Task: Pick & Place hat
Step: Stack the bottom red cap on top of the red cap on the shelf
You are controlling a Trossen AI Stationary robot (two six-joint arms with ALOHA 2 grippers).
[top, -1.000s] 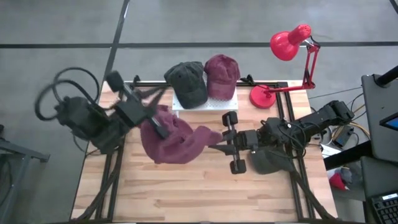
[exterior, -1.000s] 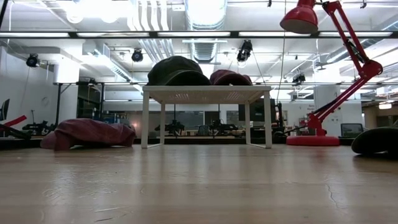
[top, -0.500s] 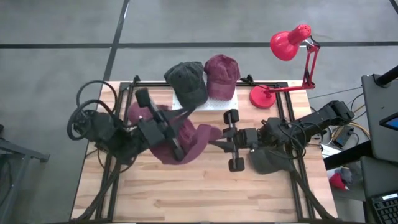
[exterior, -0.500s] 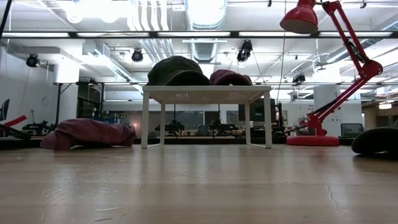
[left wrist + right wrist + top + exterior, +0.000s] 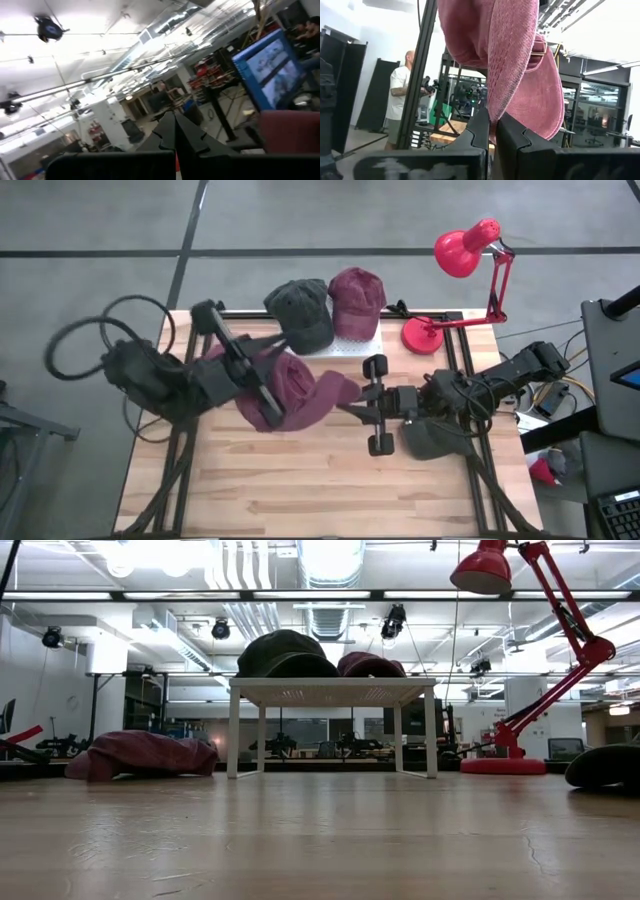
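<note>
A maroon hat (image 5: 295,385) hangs in the air over the middle of the table, between my two grippers. My left gripper (image 5: 270,398) lies over its left part, shut, and points up into the room in its own wrist view (image 5: 175,135). My right gripper (image 5: 345,410) is shut at the hat's right edge. In the right wrist view the hat (image 5: 520,75) takes up the upper middle of the picture beyond the gripper (image 5: 493,125). Another maroon cloth lump (image 5: 140,755) rests on the table at the left of the low view. My left gripper is shut with only a thin red sliver (image 5: 176,162) showing between its fingers. Which part of the hat that is cannot be told, as the gripper itself covers the place in the high view. My right gripper pinches an edge of the hat (image 5: 492,112) between its two fingers, coming level from the table's right. The hat is lifted clear of the table, with its strap buckle (image 5: 538,48) beyond the fingers.
A white shelf (image 5: 350,348) at the far edge carries a dark grey hat (image 5: 300,310) and a maroon hat (image 5: 357,300). A red desk lamp (image 5: 465,250) stands at the far right. A dark hat (image 5: 430,442) lies under my right arm.
My left arm swung toward the near right, then back toward the far left, and it shows blurred. The hat's left part shifted and changed shape with it. The right edge stayed at the right gripper, which kept nearly still.
</note>
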